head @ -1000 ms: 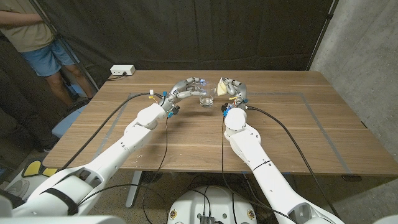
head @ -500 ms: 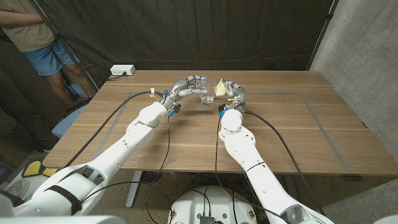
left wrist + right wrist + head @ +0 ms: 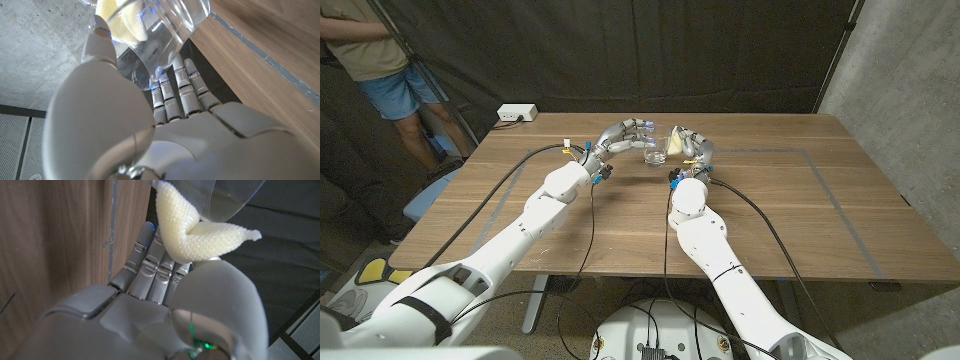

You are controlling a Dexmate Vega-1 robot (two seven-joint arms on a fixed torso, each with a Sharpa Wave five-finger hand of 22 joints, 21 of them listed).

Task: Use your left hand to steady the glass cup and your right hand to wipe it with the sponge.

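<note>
Wiping goes best if the clear glass cup (image 3: 654,154), above mid-surface at the far side, is kept clamped by the left hand (image 3: 620,135) while the pale yellow sponge (image 3: 192,235), pinched in the right hand (image 3: 690,143), is pressed against its wall

One wooden table (image 3: 620,215) fills the middle of the frame. Held up over its upper center is one glass cup (image 3: 654,154), with one pale yellow sponge (image 3: 678,140) just right of it. Two robot hands meet there: one left hand (image 3: 621,134) and one right hand (image 3: 693,144). One white power strip (image 3: 517,114) sits at the table's upper left corner. One person (image 3: 375,60) stands at the frame's upper left.
</note>
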